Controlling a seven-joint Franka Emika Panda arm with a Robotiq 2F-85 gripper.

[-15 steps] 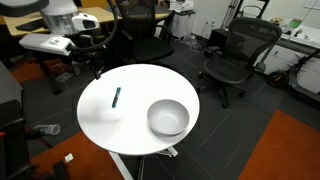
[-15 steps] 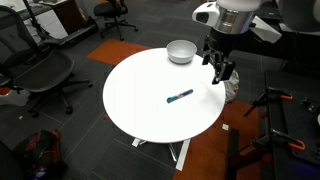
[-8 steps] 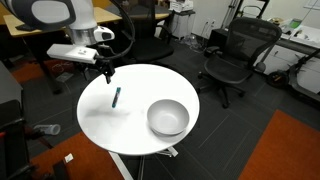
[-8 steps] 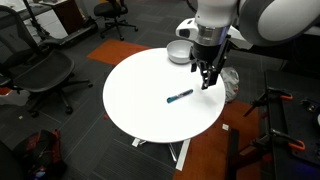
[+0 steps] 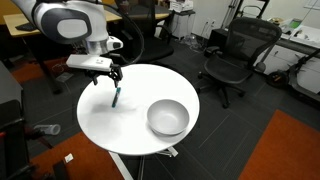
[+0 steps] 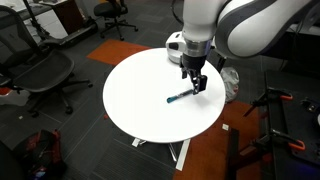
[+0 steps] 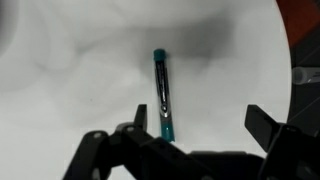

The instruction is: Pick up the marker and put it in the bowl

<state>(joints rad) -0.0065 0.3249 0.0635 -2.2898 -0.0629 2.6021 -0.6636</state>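
The teal-blue marker (image 5: 116, 97) lies flat on the round white table (image 5: 130, 125); it also shows in the other exterior view (image 6: 179, 97) and in the wrist view (image 7: 162, 95). The white bowl (image 5: 168, 118) stands on the table away from it, partly hidden behind the arm in an exterior view (image 6: 176, 44). My gripper (image 5: 112, 80) hovers open just above the marker's end (image 6: 196, 84). In the wrist view the gripper (image 7: 200, 125) has its fingers spread, the marker lying by the left finger (image 7: 137, 118).
Office chairs (image 5: 232, 55) stand around the table (image 6: 45, 70). The table edge (image 6: 222, 105) is close beside the gripper. The arm's body (image 6: 225, 25) looms over the far side of the table.
The arm has swung in over the table and lowered; the gripper has moved from near the table edge to just above the marker. Marker and bowl have not moved.
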